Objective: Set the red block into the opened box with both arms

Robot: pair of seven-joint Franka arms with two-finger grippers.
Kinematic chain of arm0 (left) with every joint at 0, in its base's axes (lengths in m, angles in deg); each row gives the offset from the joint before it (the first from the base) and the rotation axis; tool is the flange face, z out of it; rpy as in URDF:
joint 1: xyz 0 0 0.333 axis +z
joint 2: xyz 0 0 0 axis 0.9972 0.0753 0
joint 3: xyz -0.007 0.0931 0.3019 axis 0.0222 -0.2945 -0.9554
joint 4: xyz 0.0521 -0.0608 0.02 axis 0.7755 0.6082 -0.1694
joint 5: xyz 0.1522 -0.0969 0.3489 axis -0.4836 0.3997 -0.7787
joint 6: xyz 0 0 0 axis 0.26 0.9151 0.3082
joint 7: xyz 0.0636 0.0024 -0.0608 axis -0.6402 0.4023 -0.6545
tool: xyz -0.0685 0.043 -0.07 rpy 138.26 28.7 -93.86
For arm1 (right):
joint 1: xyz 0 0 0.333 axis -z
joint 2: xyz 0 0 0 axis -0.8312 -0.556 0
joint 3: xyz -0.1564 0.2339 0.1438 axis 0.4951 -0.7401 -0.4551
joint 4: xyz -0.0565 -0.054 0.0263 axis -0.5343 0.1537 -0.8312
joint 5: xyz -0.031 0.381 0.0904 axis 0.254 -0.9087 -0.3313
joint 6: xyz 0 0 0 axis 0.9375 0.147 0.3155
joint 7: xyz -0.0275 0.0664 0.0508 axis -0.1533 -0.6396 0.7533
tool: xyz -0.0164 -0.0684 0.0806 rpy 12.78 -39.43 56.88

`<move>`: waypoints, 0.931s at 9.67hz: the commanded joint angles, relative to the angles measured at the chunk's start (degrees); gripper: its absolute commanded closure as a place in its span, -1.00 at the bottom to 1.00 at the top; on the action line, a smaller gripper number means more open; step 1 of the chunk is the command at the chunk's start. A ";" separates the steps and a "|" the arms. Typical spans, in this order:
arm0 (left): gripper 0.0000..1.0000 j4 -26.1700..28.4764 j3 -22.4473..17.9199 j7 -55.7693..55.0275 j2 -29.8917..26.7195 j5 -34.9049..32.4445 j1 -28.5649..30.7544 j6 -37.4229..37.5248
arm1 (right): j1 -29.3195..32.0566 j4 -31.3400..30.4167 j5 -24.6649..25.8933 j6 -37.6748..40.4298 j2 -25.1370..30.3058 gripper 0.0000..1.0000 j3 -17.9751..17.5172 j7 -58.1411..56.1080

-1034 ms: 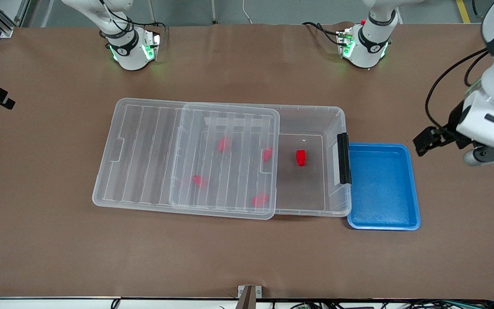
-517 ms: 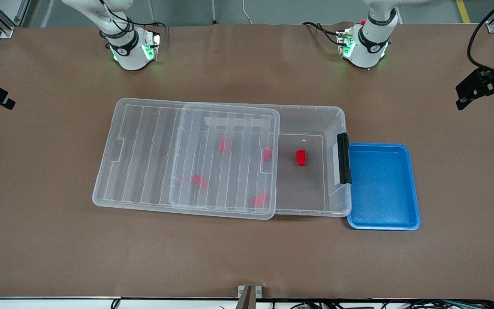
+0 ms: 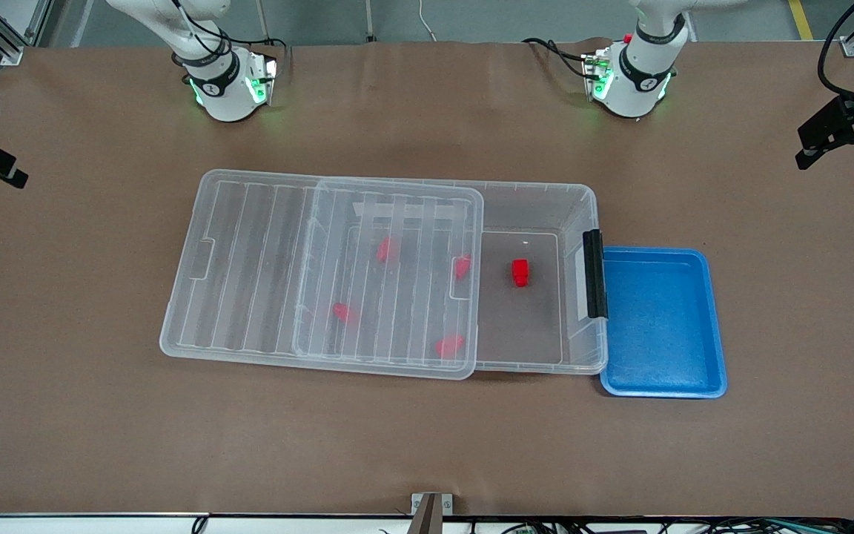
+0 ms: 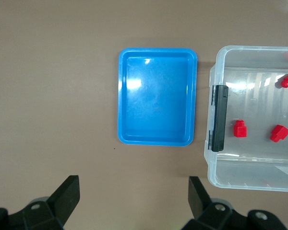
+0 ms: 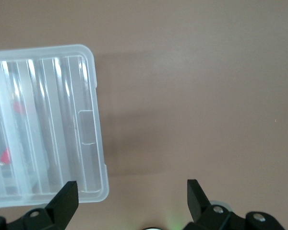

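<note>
A brown table (image 3: 427, 445) holds a clear box (image 3: 538, 215) in the middle. Its ribbed lid (image 3: 264, 259) is slid toward my right arm's end, overhanging the box there and leaving the part by the black latch (image 3: 594, 274) uncovered.

In that uncovered part, one red block (image 3: 520, 272) lies on the box floor, near the latch and touching nothing else. Four more red blocks show through the lid, blurred by the plastic; one (image 3: 462, 266) sits right at the lid's edge.

A blue tray (image 3: 716, 326) lies just beside the latch end of the box, toward my left arm's end of the table. It does not overlap the box; a narrow gap of bare table lies between the two.

My left gripper (image 4: 134, 201) hangs high over bare table near the tray, fingers (image 4: 69, 191) spread wide and holding nothing. In the front view it shows only as a black shape (image 3: 838, 133) at the edge.

My right gripper (image 5: 132, 199) hangs high over bare table off the overhanging end of the lid, fingers (image 5: 67, 194) spread wide too, holding nothing.
</note>
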 commanded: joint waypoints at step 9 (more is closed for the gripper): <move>-1.00 2.51 -0.57 0.51 -1.13 0.96 -0.09 1.65 | -1.45 -11.23 -4.74 -31.85 -23.76 1.00 -0.86 -17.53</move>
